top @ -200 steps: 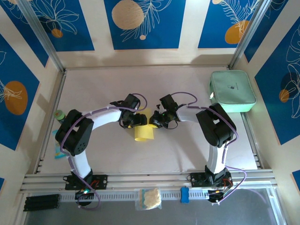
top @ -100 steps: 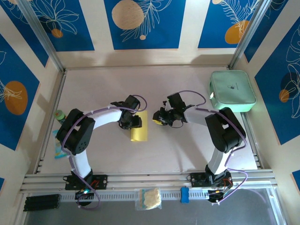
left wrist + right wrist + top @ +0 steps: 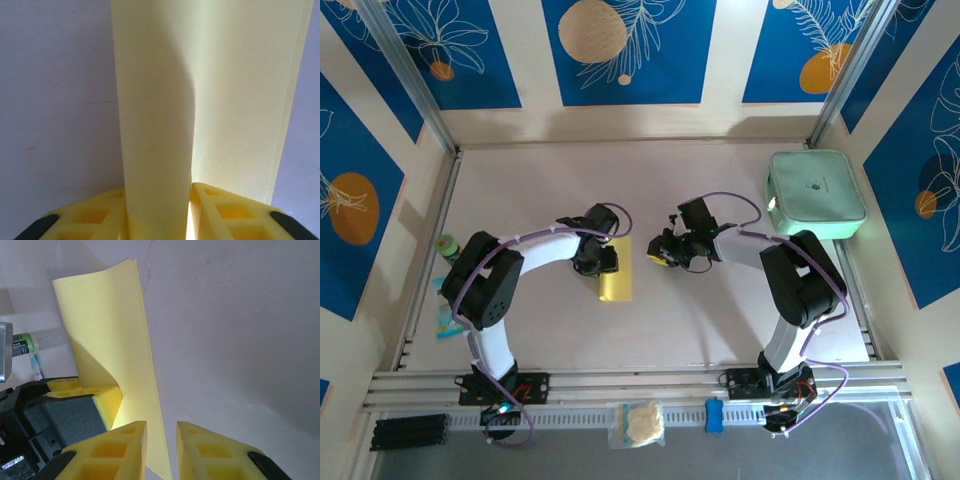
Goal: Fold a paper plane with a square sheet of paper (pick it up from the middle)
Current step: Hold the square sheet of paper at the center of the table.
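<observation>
The right tool (image 3: 161, 427) held its two yellow fingers apart over the desk (image 3: 240, 330). Just beside them, the folded yellow sheet (image 3: 107, 325) curled up from the left tool (image 3: 107, 402).

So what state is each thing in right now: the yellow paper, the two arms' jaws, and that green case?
sheet of paper: curled over on itself, fold rounded rather than creased, one end between the left jaws.
left gripper: jaws part open around the fold of the sheet of paper.
right gripper: jaws open, holding nothing, close to the sheet's edge.
mint-green case: closed, lying flat.
</observation>
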### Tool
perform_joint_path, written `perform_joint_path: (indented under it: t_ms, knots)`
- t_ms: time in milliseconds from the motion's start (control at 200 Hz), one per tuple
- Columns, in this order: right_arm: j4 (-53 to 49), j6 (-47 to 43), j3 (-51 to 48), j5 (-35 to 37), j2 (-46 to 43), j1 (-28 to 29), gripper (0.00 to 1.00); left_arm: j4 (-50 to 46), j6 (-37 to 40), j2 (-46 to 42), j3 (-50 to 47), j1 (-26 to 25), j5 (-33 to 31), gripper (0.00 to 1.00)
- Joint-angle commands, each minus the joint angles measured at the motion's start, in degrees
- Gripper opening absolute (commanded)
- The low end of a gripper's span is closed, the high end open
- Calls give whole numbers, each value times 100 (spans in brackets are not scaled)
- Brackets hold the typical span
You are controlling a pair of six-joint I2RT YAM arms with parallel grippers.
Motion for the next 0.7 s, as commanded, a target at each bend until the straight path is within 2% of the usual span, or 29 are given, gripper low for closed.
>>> perform_joint_path:
  t_ms: [0, 300, 695]
  knots:
    - [-148, -68, -67, 9, -102, -14, 23, -101, 42, 287, -64, 35, -67, 34]
    - [-125, -41, -47, -8, -30, 2, 23, -150, 349, 406, 5, 32, 91, 37]
    - [-117, -53, -23, -34, 29, 46, 23, -172, 222, 524, -9, 31, 58, 41]
